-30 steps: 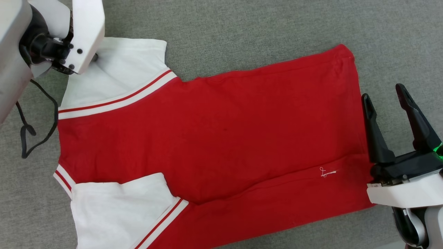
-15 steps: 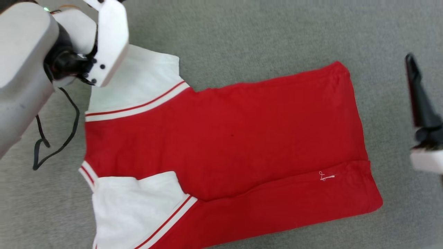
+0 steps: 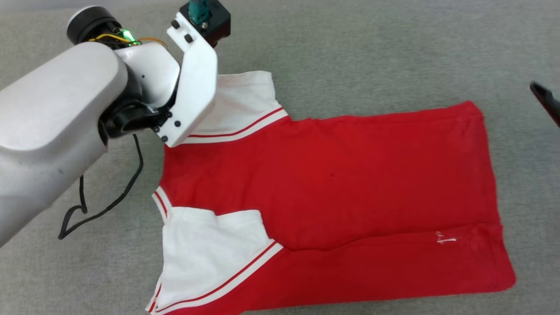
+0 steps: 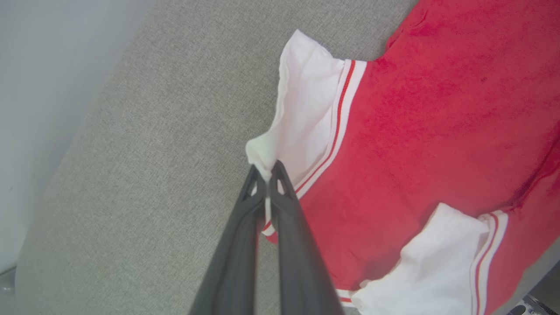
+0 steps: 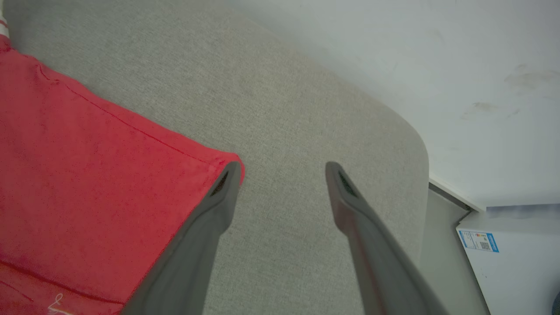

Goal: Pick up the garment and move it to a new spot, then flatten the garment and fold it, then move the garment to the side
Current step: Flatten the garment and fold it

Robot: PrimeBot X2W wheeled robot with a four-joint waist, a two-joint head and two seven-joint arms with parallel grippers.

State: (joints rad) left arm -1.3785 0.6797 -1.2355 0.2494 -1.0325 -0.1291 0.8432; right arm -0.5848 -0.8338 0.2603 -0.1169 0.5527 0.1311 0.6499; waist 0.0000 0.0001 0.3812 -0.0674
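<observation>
The garment [image 3: 350, 175] lies spread on the grey padded surface [image 3: 372, 57], red body flat, one white sleeve [image 3: 210, 253] folded onto it near me. My left arm [image 3: 57, 118] reaches over the far white sleeve [image 3: 245, 105]. In the left wrist view my left gripper [image 4: 267, 173] is shut on that sleeve's outer corner [image 4: 262, 151], which is pulled up into a small peak. My right gripper [image 5: 283, 173] is open and holds nothing, its fingers in the air to the right of the red hem corner [image 5: 192, 162]. One dark right fingertip [image 3: 549, 103] shows at the head view's right edge.
A black cord [image 3: 109, 205] hangs from my left arm and loops on the surface beside the collar. The padded surface ends in a rounded corner [image 5: 415, 144] with pale floor beyond. A white box with a label [image 5: 503, 249] stands past that edge.
The head camera has shifted. My left gripper has shut on the far sleeve's corner. My right gripper has risen and moved away to the right of the hem, still open.
</observation>
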